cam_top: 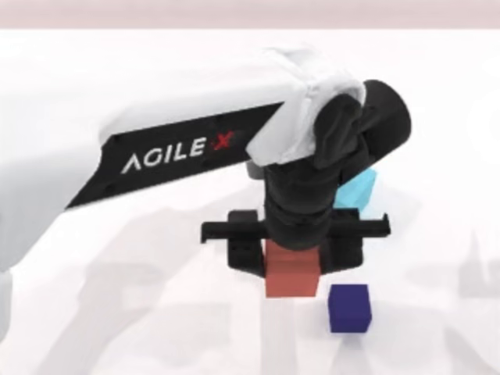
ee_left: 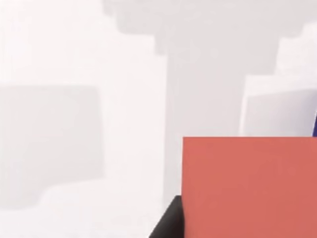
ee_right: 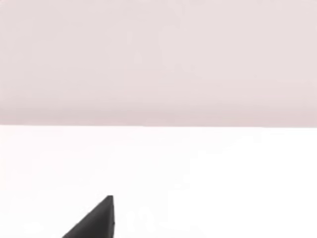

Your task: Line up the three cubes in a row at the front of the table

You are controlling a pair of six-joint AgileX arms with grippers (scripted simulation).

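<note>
Left tool clamped on red cube above glossy white table; pink band at far edge.

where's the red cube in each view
Top view: the coral-red cube sits low, just right of centre, under the left claw.
Left wrist view: it fills the lower right corner.
Right wrist view: not in it.
Shared landmark: the navy cube beside it shows as a sliver at the left wrist view's right edge.
</note>
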